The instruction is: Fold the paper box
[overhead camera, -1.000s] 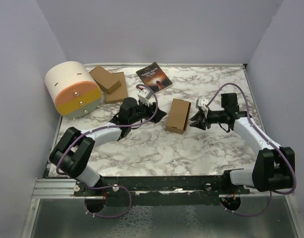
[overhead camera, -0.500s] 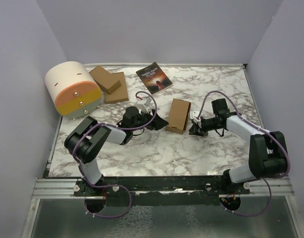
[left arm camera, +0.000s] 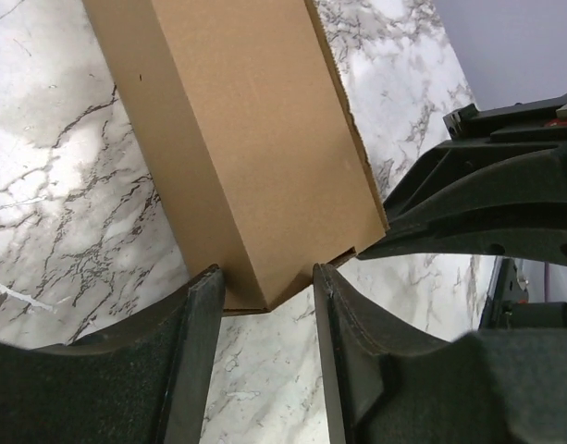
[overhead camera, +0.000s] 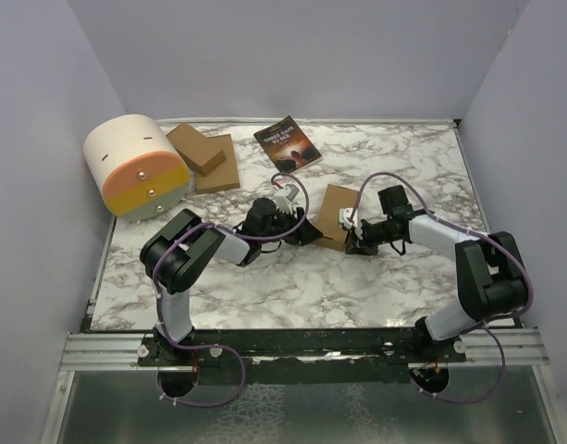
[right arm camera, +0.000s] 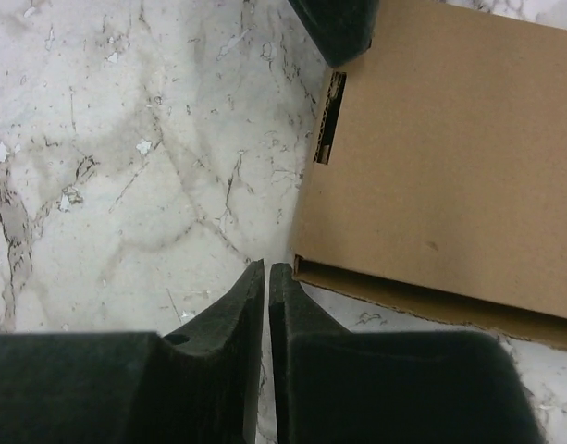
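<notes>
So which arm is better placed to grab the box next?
Probably left: the left end effector straddles a corner of the paper box, open; the right end effector is shut beside it.

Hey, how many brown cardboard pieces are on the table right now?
3. The paper box lies mid-table; a small flat piece rests on a larger flat piece at the back left. More could be hidden beneath them.

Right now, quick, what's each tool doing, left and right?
Left tool: open, a corner of the paper box between its jaws.
Right tool: all but shut, holding nothing.
</notes>
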You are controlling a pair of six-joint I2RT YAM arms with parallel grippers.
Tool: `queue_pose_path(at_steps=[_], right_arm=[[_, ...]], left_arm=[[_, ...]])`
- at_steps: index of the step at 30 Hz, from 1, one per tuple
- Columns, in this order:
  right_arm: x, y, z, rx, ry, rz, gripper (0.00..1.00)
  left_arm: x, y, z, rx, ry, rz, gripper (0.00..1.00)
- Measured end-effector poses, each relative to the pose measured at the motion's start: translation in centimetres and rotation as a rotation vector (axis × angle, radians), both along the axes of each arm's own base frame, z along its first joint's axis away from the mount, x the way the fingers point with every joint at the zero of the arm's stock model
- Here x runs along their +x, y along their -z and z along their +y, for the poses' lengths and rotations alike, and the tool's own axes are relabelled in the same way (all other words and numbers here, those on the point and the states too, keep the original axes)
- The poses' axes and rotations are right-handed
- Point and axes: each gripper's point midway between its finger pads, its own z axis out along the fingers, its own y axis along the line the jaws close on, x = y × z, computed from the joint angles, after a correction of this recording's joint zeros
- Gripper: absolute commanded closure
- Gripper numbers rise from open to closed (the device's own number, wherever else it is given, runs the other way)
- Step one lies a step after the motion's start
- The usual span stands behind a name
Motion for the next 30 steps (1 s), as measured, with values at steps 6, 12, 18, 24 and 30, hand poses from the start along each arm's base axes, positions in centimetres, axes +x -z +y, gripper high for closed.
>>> queue_pose_path(at_steps=[6,12,18,24,30], right_arm=[[-0.3,0.8,0.7,-0.029,0.011,0.036,0.99],[0.0,0.9,1.1,-0.05,0.018,0.024,0.99],[-0.6,0.0,0.7,-0.054,-0.078,-0.002,0.99],[-0.3,-3.2,-2.4,0.025,-0.078,-0.027,0.98],[1.1,-4.0,-5.4,0.025,0.011,-0.056,0.98]], left_arm=[[0.0,0.4,-0.9,0.038,0.022,-0.01,0.6],[-1.0,0.5,-2.8,0.073,0.078,-0.029,0.58],[-1.5,1.7,-2.5,0.118,0.071,-0.003,0.5],[0.0,1.8,0.3,0.149,-0.014,0.004,0.44],[1.2,-1.3,0.3,0.101,-0.036,-0.068,0.4]])
